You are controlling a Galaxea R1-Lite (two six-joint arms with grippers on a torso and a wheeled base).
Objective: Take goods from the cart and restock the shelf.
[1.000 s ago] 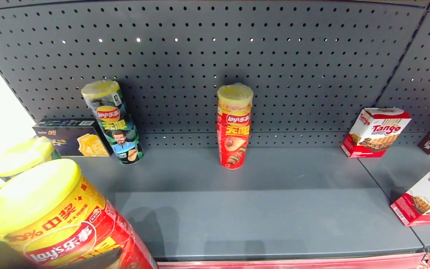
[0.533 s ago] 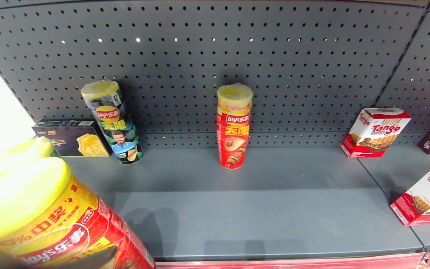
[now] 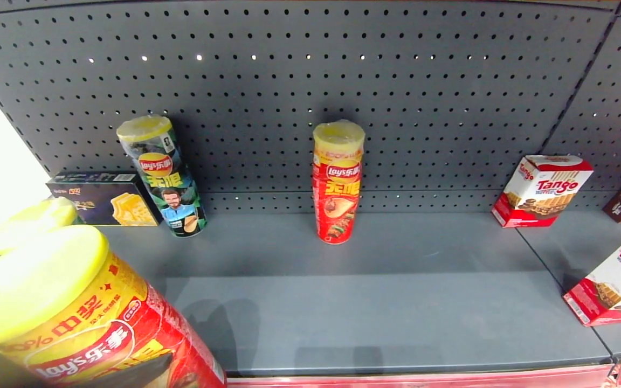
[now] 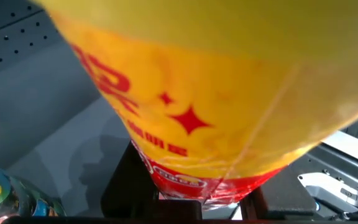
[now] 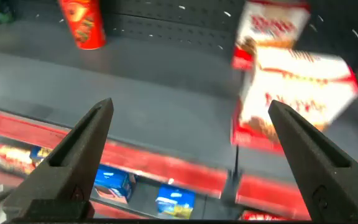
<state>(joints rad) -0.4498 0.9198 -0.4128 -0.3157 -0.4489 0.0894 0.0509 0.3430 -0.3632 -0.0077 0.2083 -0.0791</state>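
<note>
Before the shelf (image 3: pixel 375 302), left end effector (image 4: pixel 191 202) clamps chip can (image 3: pixel 78 318).

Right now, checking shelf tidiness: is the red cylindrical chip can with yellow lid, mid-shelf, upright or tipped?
Upright: the red chip can stands on its base on the grey shelf, lid on top.

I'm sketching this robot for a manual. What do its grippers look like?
The right gripper has two matte dark grey fingers. They are broad at the base and taper as flat wedges to blunt tips, with no markings or cables visible. The left gripper shows plain black finger parts beside the chip can it holds, which covers the rest.
</note>
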